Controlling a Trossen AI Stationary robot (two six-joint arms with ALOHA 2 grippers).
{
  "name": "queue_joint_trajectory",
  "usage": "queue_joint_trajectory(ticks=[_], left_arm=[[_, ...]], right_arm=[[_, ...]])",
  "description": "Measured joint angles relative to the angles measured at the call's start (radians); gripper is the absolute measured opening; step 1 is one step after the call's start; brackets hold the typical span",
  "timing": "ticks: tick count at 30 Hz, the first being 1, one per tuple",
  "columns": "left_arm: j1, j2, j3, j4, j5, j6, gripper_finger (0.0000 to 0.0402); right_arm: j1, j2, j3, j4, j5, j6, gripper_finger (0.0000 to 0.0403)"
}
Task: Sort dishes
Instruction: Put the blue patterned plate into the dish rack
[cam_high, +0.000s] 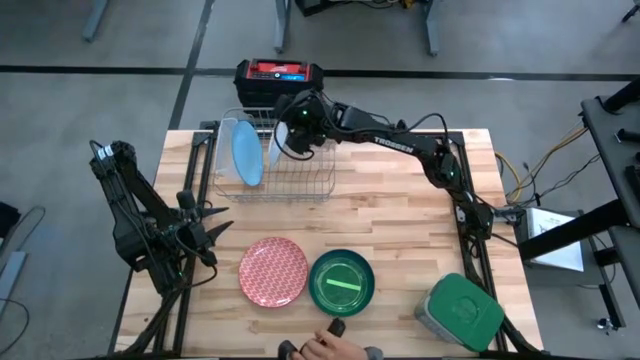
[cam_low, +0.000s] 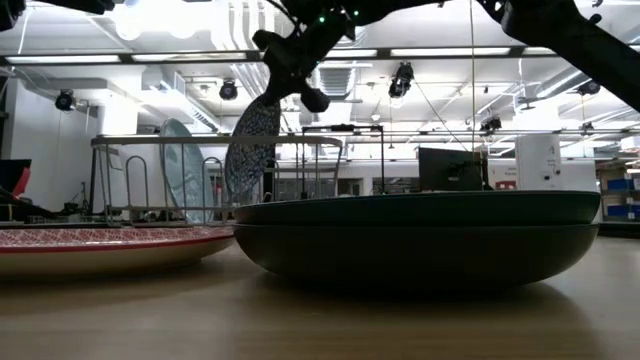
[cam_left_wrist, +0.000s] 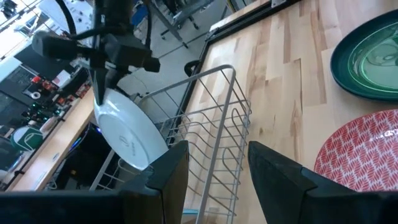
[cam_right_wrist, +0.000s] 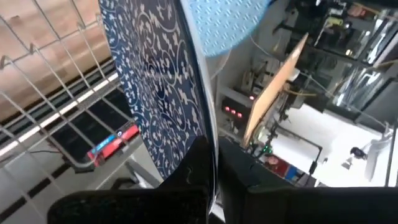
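**Patterned plate held over wire rack**

The blue-patterned plate (cam_right_wrist: 158, 81) is clamped on edge by the right gripper (cam_high: 290, 135) above the wire rack (cam_high: 300, 180), upper centre of the high view, beside a light blue plate (cam_high: 246, 152). The left gripper (cam_high: 205, 232), half open and empty, is parked at lower left.

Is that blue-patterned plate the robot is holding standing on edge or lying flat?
On edge. The blue-patterned plate hangs upright over the wire rack, its rim pinched in the right pincer.
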Motion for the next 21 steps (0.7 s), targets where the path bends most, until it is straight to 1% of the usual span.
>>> queue_joint_trajectory(ticks=[4,9,12,15,18,20,21], left_arm=[[0.0,0.0,0.0,0.0,-0.025,0.0,0.0156],[0.002,0.0,0.0,0.0,-0.131,0.005,0.0156],[0.007,0.0,0.0,0.0,-0.156,0.004,0.0156],[0.021,0.0,0.0,0.002,-0.178,0.003,0.0156],[0.045,0.001,0.0,0.003,-0.27,0.006,0.0156],[0.065,0.001,0.0,0.003,-0.342,0.008,0.0156],[0.076,0.001,0.0,0.003,-0.353,0.007,0.0156]], right_arm=[[0.0,-0.023,0.0,-0.019,0.049,0.113,0.0],[0.0,-0.096,0.0,-0.061,0.087,0.395,0.0],[-0.005,-0.158,0.0,-0.125,0.079,0.613,0.0],[-0.007,-0.213,0.0,-0.173,0.076,0.889,0.0],[-0.009,-0.27,0.0,-0.213,0.071,1.198,0.0],[-0.003,-0.308,-0.005,-0.233,0.071,1.338,0.0],[0.004,-0.328,-0.013,-0.234,0.071,1.382,0.0]])
